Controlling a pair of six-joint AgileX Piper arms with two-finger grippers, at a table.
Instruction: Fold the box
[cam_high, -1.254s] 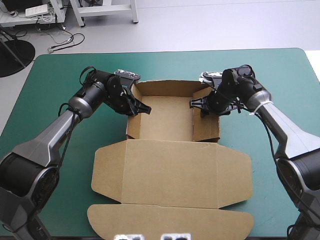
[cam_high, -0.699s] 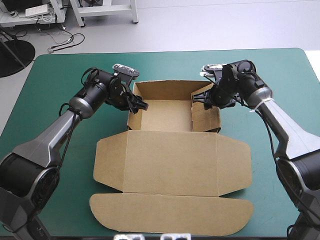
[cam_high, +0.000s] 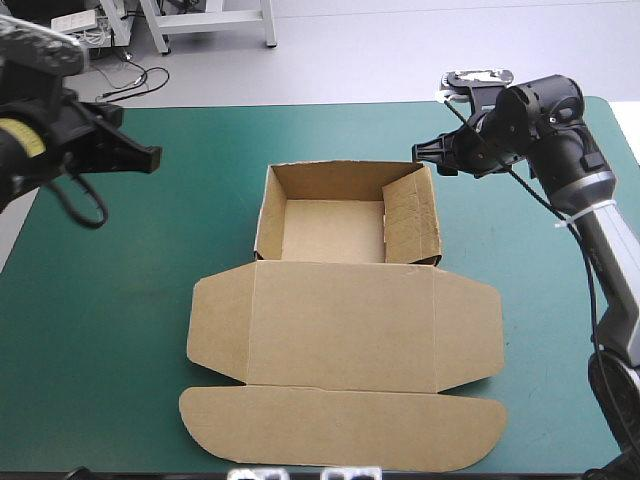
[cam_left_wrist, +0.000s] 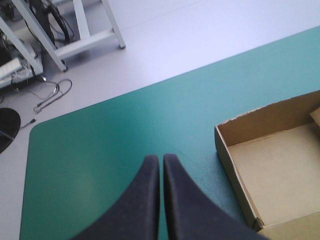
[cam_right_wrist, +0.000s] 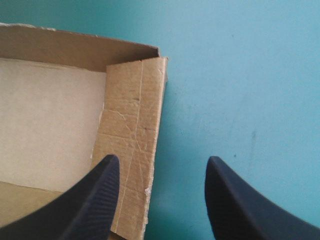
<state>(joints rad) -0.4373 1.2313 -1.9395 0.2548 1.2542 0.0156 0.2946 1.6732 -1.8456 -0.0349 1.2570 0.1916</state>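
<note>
The left gripper (cam_high: 152, 158) hovers at ten o'clock over the tabletop (cam_high: 120, 300), closed on nothing. The box (cam_high: 335, 228) sits at centre, right wall's flap still slanting in (tray not done, I judge), lid (cam_high: 340, 325) flat toward six. At two o'clock the right gripper (cam_high: 420, 152) gapes empty.

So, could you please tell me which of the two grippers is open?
The right gripper: its black fingers stand well apart by the box, whereas those of the left gripper meet in a point.

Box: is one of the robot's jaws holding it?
No, the box sits alone on the teal-green cover, and the left gripper and right gripper hang clear of its walls.
</note>
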